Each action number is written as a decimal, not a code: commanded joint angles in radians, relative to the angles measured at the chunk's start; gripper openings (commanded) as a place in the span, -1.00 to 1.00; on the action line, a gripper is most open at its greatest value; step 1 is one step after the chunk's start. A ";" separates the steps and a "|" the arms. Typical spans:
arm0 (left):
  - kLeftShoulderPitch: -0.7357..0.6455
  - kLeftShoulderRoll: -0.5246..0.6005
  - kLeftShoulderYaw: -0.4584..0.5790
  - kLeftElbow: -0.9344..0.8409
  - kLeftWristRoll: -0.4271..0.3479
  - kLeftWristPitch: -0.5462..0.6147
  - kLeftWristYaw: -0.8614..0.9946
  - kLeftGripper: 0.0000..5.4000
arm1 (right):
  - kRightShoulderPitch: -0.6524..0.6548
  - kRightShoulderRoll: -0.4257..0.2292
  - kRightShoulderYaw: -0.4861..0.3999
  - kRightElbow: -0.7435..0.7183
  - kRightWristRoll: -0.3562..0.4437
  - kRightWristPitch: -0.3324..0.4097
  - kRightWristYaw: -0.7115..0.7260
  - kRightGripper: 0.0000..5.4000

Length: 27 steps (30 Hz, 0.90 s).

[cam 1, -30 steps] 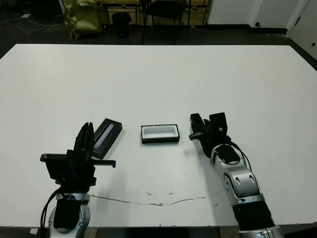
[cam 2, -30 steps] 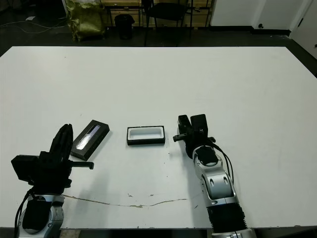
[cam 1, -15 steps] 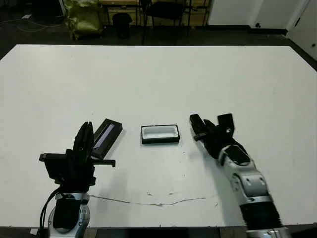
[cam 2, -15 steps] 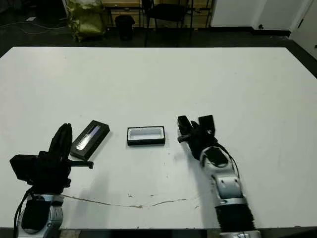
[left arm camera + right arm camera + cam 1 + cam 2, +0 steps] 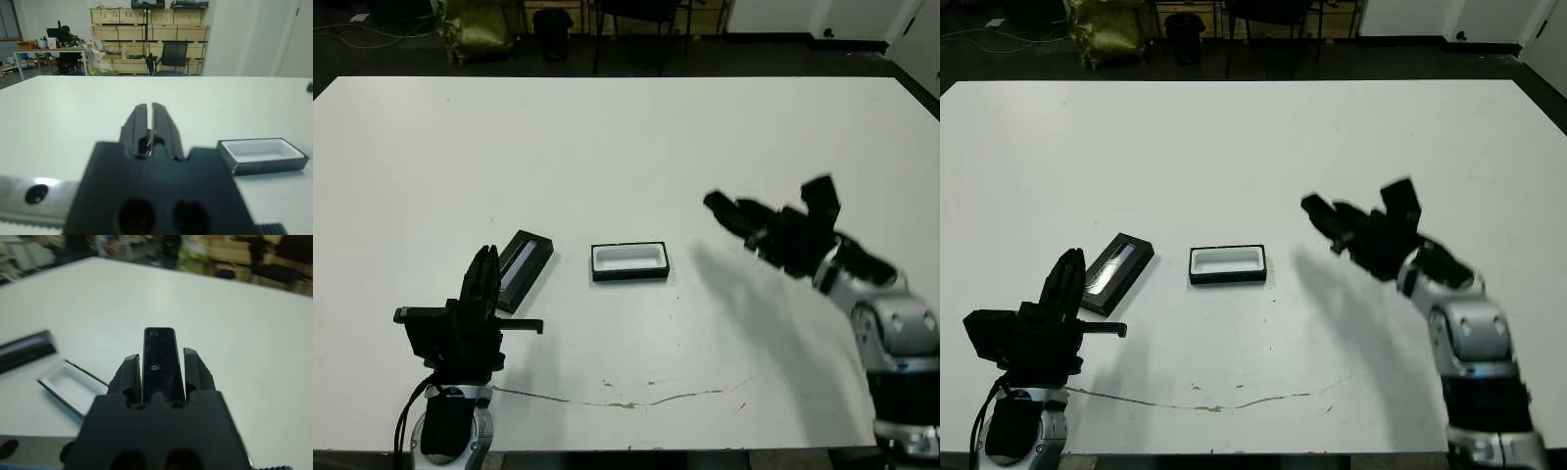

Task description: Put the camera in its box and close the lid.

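Camera [image 5: 159, 361] clamped upright between the two black fingers [image 5: 129, 373] of the right gripper [image 5: 160, 369], glossy face toward the wrist lens, rounded top end clear of the fingertips. Right gripper [image 5: 744, 217] raised above the white worktop [image 5: 626, 147], well to the right of the box [image 5: 629, 262] and a little farther from the robot than it, blurred in both eye views, shadow cast on the worktop between it and the box. Box open and flat on the worktop, white lining facing up, nothing inside, long side running left to right. Lid [image 5: 522, 269] just left of the box, apart from it, lying flat and turned at an angle, greyish glossy strip facing up. Left gripper [image 5: 485, 284] raised at the near left of the box, fingers [image 5: 138, 125] pressed together with only a thin slit between them, holding nothing, fingertips above the lid's level; no contact with the lid. Chair, wooden shelving and a seated person at a desk far beyond the worktop in the left wrist view.
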<state>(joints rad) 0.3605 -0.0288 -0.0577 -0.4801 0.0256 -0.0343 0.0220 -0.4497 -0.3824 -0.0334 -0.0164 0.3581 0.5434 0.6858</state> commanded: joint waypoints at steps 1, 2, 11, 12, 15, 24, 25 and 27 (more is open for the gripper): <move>0.009 0.001 0.003 0.019 0.006 0.002 0.005 -1.00 | -0.083 -0.032 0.022 0.059 0.011 0.012 0.065 -0.68; 0.011 0.000 0.002 0.018 0.006 0.003 0.006 -1.00 | -0.104 -0.036 0.032 0.072 0.004 0.003 0.079 -0.68; 0.022 -0.004 -0.004 0.016 0.006 0.003 0.008 -1.00 | -0.268 -0.060 0.153 0.191 -0.046 -0.052 0.260 -0.68; 0.022 -0.005 -0.006 0.016 0.009 0.003 0.010 -1.00 | -0.284 -0.057 0.167 0.213 -0.056 -0.072 0.280 -0.68; 0.024 -0.010 -0.011 0.013 0.008 0.005 0.012 -1.00 | -0.327 -0.039 0.193 0.297 -0.058 -0.087 0.347 -0.68; 0.022 -0.011 -0.016 0.017 0.021 0.003 0.017 -1.00 | -0.357 0.021 0.282 0.443 -0.129 -0.189 0.456 -0.68; 0.023 -0.012 -0.017 0.017 0.020 0.002 0.016 -1.00 | -0.359 0.027 0.294 0.455 -0.140 -0.207 0.469 -0.68; 0.024 -0.013 -0.017 0.019 0.014 -0.001 0.015 -1.00 | -0.363 0.036 0.313 0.475 -0.155 -0.231 0.494 -0.68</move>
<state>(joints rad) 0.3719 -0.0413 -0.0732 -0.4741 0.0371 -0.0500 0.0354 -0.8005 -0.3492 0.2624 0.4405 0.2214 0.3281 1.1622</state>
